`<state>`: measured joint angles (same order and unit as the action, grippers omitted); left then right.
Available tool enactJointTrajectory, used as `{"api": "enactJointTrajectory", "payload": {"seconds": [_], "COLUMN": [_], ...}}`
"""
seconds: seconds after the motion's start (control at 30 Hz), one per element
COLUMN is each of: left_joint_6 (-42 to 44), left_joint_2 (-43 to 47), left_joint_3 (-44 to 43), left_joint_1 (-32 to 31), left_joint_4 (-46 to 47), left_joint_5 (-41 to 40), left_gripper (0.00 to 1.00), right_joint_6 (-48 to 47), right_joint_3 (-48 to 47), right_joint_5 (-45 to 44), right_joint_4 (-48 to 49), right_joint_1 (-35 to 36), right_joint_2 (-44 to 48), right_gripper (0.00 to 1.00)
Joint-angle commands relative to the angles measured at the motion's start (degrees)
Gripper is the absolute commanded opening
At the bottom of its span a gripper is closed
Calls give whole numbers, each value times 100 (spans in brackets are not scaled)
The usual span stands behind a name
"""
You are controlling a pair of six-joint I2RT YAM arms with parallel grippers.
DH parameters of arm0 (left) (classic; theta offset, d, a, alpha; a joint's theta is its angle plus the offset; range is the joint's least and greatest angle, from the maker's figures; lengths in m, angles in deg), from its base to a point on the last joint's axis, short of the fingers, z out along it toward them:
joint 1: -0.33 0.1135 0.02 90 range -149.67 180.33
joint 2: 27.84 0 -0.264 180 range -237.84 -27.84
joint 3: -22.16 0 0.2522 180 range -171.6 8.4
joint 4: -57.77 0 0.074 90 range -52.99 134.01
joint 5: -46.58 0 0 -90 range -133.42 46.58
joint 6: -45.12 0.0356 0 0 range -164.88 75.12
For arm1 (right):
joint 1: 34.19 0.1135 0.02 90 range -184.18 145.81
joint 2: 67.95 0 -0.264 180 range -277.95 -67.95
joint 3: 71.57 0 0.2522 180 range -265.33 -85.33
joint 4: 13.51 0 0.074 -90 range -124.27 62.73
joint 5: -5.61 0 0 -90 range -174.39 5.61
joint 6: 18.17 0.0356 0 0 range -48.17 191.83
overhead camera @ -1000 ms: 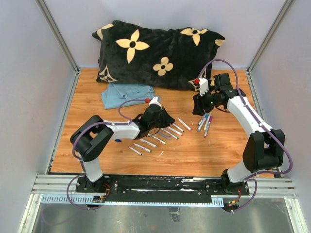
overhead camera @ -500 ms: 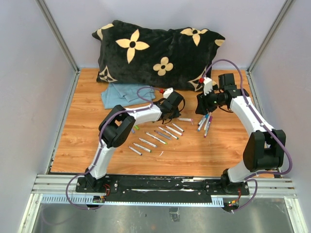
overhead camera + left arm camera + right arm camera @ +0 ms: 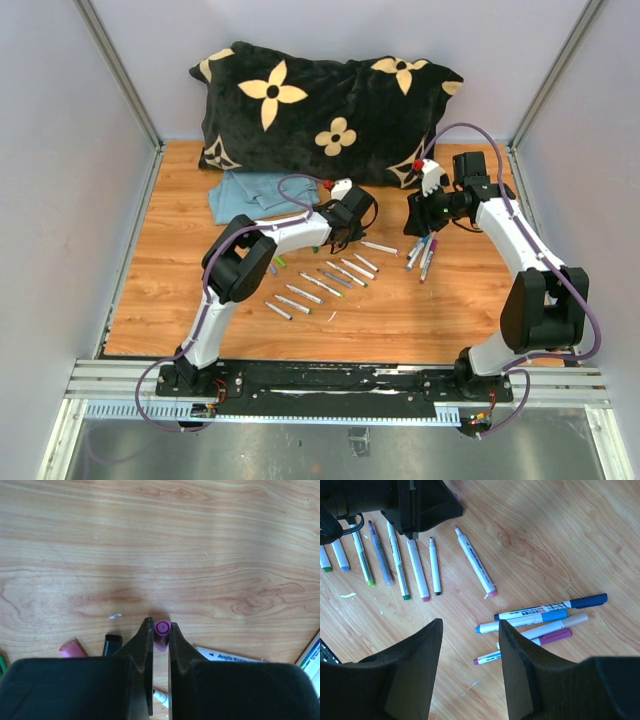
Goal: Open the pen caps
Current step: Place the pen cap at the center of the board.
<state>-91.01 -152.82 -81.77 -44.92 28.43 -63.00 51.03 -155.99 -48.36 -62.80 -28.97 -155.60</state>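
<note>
In the left wrist view a purple pen cap [image 3: 162,631] stands pinched between the tips of my left gripper [image 3: 160,626], which is shut on it just above the wood. A pink cap [image 3: 73,649] and a black cap [image 3: 113,642] lie loose to its left. From above, my left gripper [image 3: 349,216] is behind the row of uncapped pens [image 3: 322,284]. My right gripper [image 3: 470,630] hangs open and empty over the table, with a cluster of capped pens [image 3: 547,617] just in front of it. In the top view my right gripper [image 3: 424,208] hovers behind that cluster [image 3: 422,252].
A black flowered pillow [image 3: 320,110] fills the back of the table, with a folded blue cloth [image 3: 255,195] in front of it at the left. One uncapped pen [image 3: 380,246] lies apart between the row and the cluster. Walls close in both sides.
My left gripper has swung from over the pen row towards the back right, then eased slightly left. My right gripper has drifted a little right and back, still open.
</note>
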Motion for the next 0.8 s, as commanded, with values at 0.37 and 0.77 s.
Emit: {"api": "enactJointTrajectory", "payload": {"seconds": [0.37,0.77], "left_joint_6": [122,408], "left_joint_2": [111,1109], "left_joint_3": [-22,367], "left_joint_1": [96,96], "left_joint_4": [-157,-80], "left_joint_5": [-172,17], "left_gripper": [27,39], "right_joint_6": [-100,-163], "right_joint_3": [24,32], "right_joint_5": [177,-171], "right_joint_4": [-241,-278], "right_joint_1": [-64,-64], "right_joint_2": [-375,-306], "right_gripper": [49,49]}}
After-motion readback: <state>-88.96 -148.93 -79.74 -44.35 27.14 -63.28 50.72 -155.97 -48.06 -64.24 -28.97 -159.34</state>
